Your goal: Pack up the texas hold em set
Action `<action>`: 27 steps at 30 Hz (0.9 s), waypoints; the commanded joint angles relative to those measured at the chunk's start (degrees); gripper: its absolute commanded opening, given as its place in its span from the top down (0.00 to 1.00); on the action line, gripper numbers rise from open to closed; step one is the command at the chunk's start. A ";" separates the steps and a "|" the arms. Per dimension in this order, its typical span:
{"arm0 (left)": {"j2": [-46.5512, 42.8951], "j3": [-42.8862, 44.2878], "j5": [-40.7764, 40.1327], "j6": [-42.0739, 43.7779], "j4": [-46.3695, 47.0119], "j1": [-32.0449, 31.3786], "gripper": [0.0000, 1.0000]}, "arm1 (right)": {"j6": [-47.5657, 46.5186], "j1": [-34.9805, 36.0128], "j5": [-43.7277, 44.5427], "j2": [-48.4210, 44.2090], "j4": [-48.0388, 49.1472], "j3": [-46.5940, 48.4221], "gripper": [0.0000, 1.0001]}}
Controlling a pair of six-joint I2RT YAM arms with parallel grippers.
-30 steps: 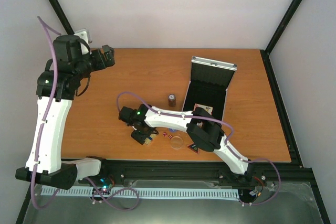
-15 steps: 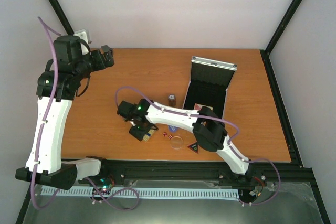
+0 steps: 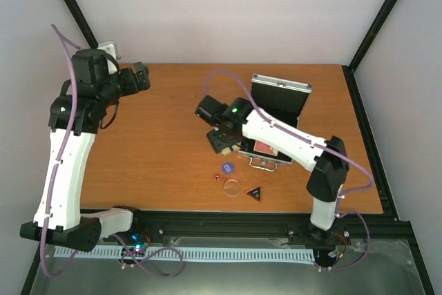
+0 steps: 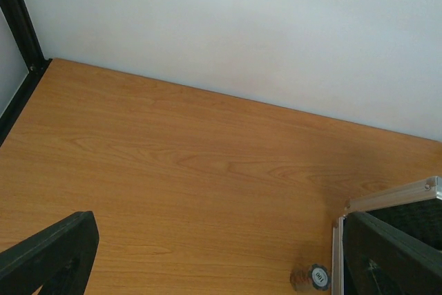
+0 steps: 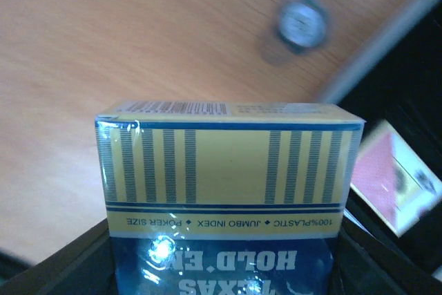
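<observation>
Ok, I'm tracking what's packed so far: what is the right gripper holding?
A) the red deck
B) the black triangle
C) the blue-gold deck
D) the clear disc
C: in the right wrist view the blue-gold deck sits clamped in the right gripper; the red deck lies in the case.

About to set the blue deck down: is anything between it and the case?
Nothing visible. The right gripper holds the blue deck just left of the case. The red deck already lies inside at its near end, so aim beside it. The cylinder stands outside the left wall and looks off the path.
</observation>
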 commanded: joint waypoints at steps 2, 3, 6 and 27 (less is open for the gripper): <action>-0.70 -0.85 1.22 0.20 0.29 -0.30 0.00 | 15.59 -6.63 6.63 -6.09 2.23 -10.82 0.87; -0.70 -1.02 1.15 0.08 0.27 -0.26 0.00 | 17.03 -7.93 6.75 -7.26 3.66 -12.58 0.87; -0.70 -1.39 1.13 -0.09 0.28 -0.26 0.00 | 21.91 -12.12 8.13 -10.69 6.57 -16.59 0.89; -0.57 -3.69 1.50 -0.27 0.51 -0.26 0.00 | 82.18 -23.38 26.86 -18.29 32.60 -35.09 0.95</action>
